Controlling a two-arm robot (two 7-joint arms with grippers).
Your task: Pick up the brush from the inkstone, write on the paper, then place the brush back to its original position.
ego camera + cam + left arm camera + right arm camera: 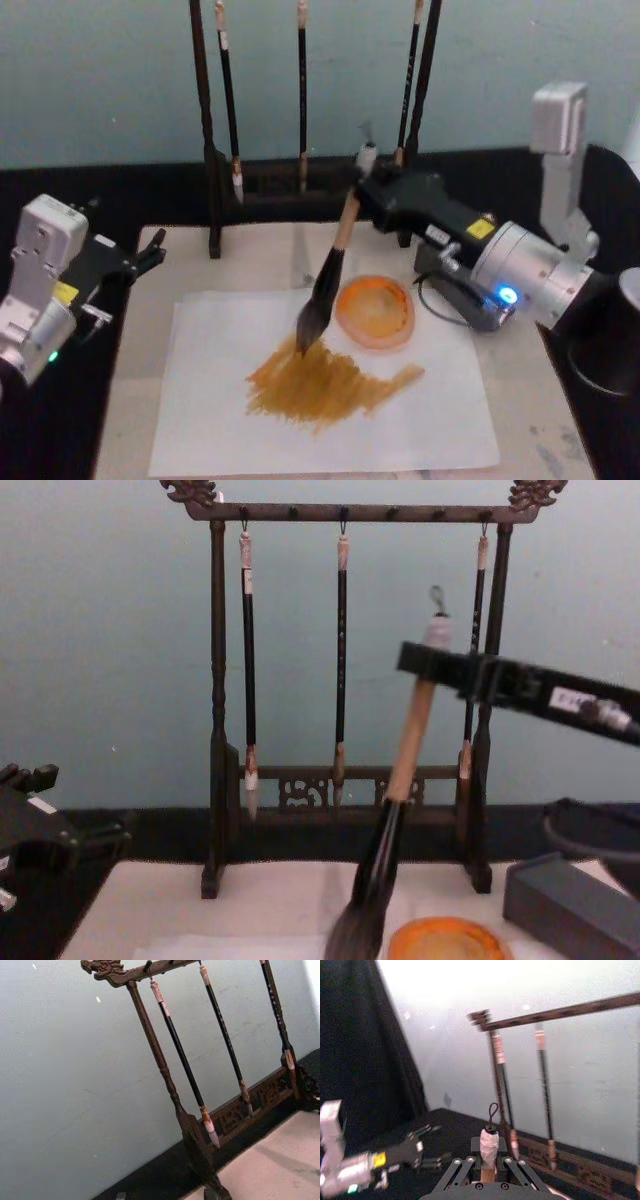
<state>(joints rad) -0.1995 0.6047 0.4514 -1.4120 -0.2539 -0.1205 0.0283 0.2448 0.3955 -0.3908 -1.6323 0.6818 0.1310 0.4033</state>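
Brush (330, 275) is clamped high on its tan handle by the right gripper (360, 188). Head view: it is tilted, with the bristle tip touching the paper (200, 400) at the top of a brown-ochre smear (320, 385). The inkstone (375, 312) sits on the paper just right of the bristles. The paper lies on an off-white mat (130, 350) on a black worktop (120, 190). The left gripper (150, 255) is off at the mat's left edge, well apart from the brush, fingers wide apart and holding nothing. There is a yellow sticker (480, 228) on the right arm and another on the left arm, text unreadable. A blue light (508, 296) glows on the right wrist.

Left wrist view: a dark wooden rack (160, 1060) with a carved end holds three thin brushes (182, 1060) hanging against a pale wall. A corner of the mat shows.

Right wrist view: the brush's pale end cap (489, 1142) with its cord loop sticks up between the gripper fingers. The left gripper is farther off over the black surface.

Chest view: the brush leans, with the bristles down just left of the inkstone rim. A grey block (570, 905) lies to the right. The white label (575, 698) on the right arm is unreadable.
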